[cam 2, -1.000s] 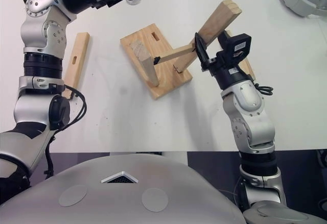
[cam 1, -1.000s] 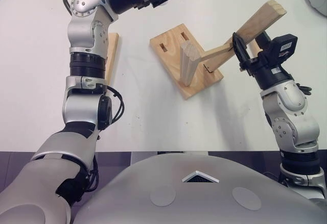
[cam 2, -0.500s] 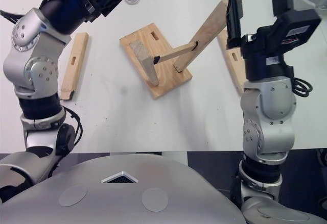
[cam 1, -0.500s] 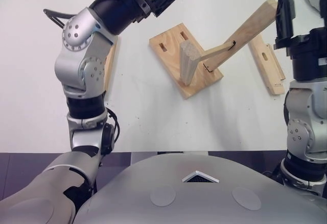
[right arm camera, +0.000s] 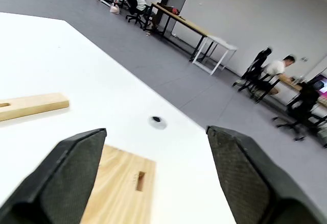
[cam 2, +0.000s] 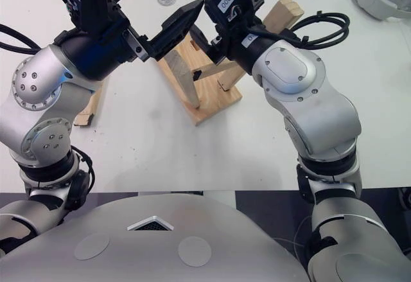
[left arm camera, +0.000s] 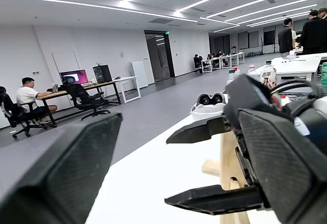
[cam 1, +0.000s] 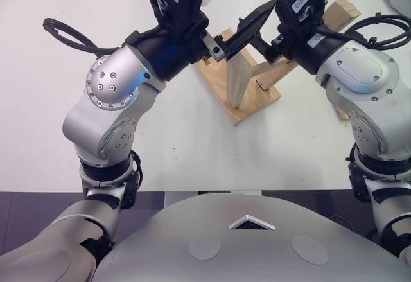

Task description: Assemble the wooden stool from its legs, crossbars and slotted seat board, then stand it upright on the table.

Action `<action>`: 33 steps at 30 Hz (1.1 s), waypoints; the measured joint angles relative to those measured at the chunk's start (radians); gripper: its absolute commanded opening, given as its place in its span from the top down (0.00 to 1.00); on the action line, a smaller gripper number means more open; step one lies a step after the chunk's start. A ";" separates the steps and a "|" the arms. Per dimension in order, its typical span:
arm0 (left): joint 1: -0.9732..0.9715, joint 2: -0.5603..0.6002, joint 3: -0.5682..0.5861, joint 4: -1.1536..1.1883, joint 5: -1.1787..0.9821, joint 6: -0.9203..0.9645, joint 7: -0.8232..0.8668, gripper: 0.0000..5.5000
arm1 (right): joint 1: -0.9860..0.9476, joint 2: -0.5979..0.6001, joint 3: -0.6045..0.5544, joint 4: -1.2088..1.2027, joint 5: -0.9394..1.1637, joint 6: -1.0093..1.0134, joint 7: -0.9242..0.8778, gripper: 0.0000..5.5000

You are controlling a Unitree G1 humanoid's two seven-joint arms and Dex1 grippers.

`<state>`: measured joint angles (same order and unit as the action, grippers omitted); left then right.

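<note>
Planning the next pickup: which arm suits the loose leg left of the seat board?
Left: the leg lies beside the left arm; the right arm stands across the board.

over the seat board (cam 1: 252,106) the upright leg (cam 1: 236,79), the crossbar (cam 2: 215,72) and the tilted leg (cam 1: 340,11) stand in the way; a gripper could pass along the near side of the table (cam 1: 192,157).
</note>
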<state>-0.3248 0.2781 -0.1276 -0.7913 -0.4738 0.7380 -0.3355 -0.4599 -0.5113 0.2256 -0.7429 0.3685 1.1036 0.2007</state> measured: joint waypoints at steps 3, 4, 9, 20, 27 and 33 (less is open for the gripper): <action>0.020 0.018 -0.033 -0.020 0.015 0.000 0.007 0.24 | -0.043 0.052 -0.059 0.006 0.044 0.108 0.012 0.34; 0.027 0.023 -0.036 -0.027 0.018 0.000 0.017 0.24 | -0.061 0.060 -0.085 0.006 0.052 0.137 0.010 0.34; 0.054 0.051 -0.057 -0.011 0.096 -0.038 0.040 0.24 | -0.074 0.113 -0.116 0.028 0.057 0.220 -0.014 0.34; 0.073 0.083 -0.144 0.017 0.213 -0.057 0.044 0.24 | 0.113 -0.059 0.021 -0.029 0.084 0.182 0.098 0.34; 0.032 0.079 -0.130 0.058 0.241 -0.075 0.041 0.24 | 0.122 0.094 -0.075 0.020 -0.002 0.102 -0.017 0.34; 0.025 0.037 -0.073 0.152 0.256 -0.120 0.074 0.24 | 0.100 0.095 -0.273 0.001 0.016 -0.054 0.021 0.34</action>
<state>-0.3000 0.3152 -0.2004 -0.6392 -0.2177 0.6175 -0.2619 -0.3603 -0.4162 -0.0478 -0.7414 0.3850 1.0497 0.2217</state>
